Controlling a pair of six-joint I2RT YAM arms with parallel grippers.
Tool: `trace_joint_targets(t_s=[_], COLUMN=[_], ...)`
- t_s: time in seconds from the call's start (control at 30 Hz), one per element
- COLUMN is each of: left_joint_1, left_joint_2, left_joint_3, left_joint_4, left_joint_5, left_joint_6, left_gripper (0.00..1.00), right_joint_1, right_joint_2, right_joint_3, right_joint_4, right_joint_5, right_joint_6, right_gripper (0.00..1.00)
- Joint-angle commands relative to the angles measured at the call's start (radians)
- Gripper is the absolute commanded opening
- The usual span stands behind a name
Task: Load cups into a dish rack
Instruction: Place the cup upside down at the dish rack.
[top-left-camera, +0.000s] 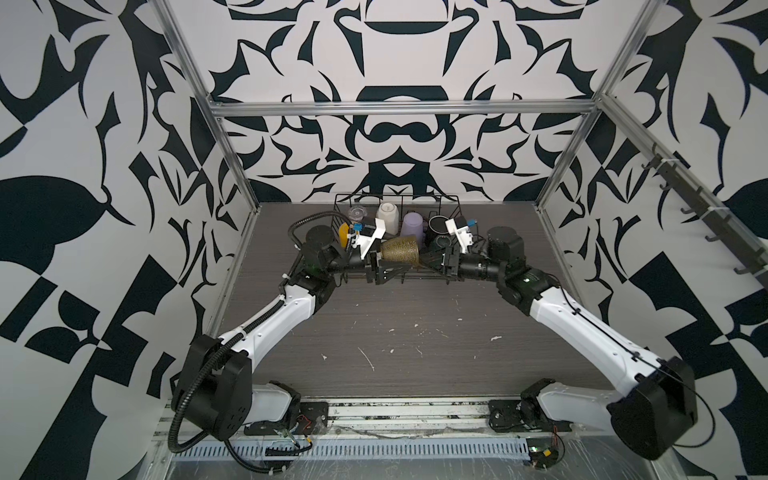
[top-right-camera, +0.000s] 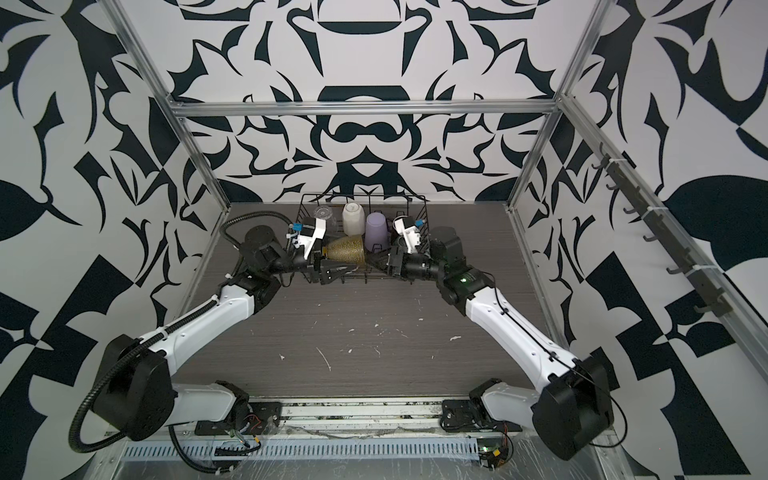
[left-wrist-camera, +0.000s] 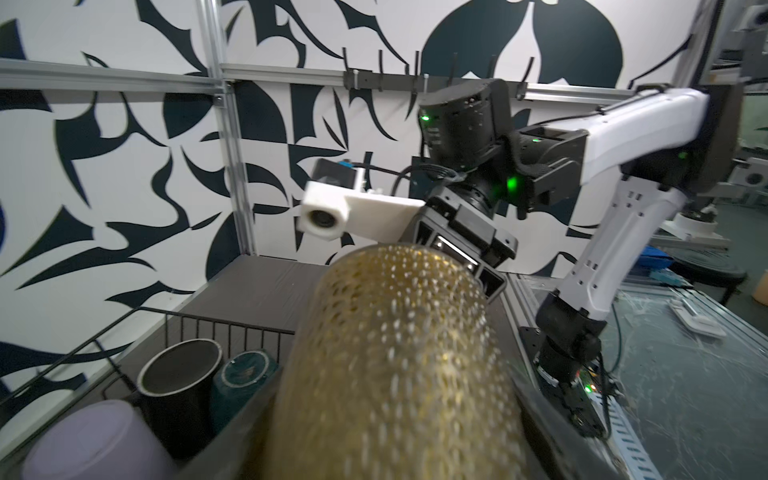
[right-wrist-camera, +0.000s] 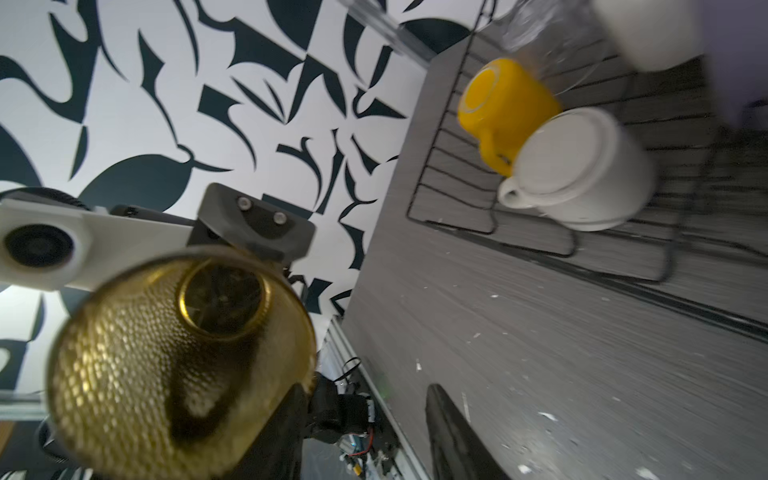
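My left gripper (top-left-camera: 386, 266) is shut on the base end of the olive-brown glass (top-left-camera: 401, 249), which lies on its side above the front of the dish rack (top-left-camera: 415, 197). In the left wrist view the glass (left-wrist-camera: 395, 353) fills the space between the jaws. My right gripper (top-left-camera: 432, 259) is at the glass's rim end. Its jaws stand apart in the right wrist view, with the glass (right-wrist-camera: 166, 353) beside one finger (right-wrist-camera: 282, 436), not between them. Inside the rack stand a clear glass (top-left-camera: 356, 214), a white faceted mug (top-left-camera: 388, 216), a lilac tumbler (top-left-camera: 412, 226), a yellow mug (right-wrist-camera: 503, 108) and a white mug (right-wrist-camera: 582, 166).
A black mug (left-wrist-camera: 178, 365) and a dark-green mug (left-wrist-camera: 245, 374) sit at the rack's right end. The rack stands at the back of the grey table (top-left-camera: 415, 332), near the patterned wall. A row of hooks (top-left-camera: 706, 216) runs along the right frame.
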Motion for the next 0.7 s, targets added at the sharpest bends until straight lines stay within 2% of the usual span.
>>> trace_joint_targets(t_s=[0.0, 0.23, 0.37, 0.57, 0.67], left_joint_1=[0.001, 0.001, 0.0, 0.001, -0.005], left_joint_2=[0.003, 0.117, 0.264, 0.503, 0.598], left_joint_3=[0.1, 0.329, 0.562, 0.873, 0.987], left_joint_4=[-0.255, -0.608, -0.891, -1.221, -1.328], left_joint_5=[-0.126, -0.268, -0.336, -0.368, -0.392], left_joint_6=[0.065, 0.039, -0.021, -0.112, -0.129], left_gripper=[0.0, 0.0, 0.0, 0.0, 0.0], right_joint_1=[-0.057, -0.12, -0.126, -0.128, -0.127], right_joint_2=[-0.093, -0.188, -0.215, -0.218, -0.22], right_joint_3=[0.03, 0.027, 0.015, 0.018, 0.018], right_joint_4=[-0.249, -0.4, -0.425, -0.449, -0.46], right_joint_5=[0.152, 0.316, 0.366, 0.373, 0.38], right_joint_6=[-0.161, -0.27, -0.299, -0.333, -0.341], right_gripper=[0.56, 0.79, 0.91, 0.93, 0.93])
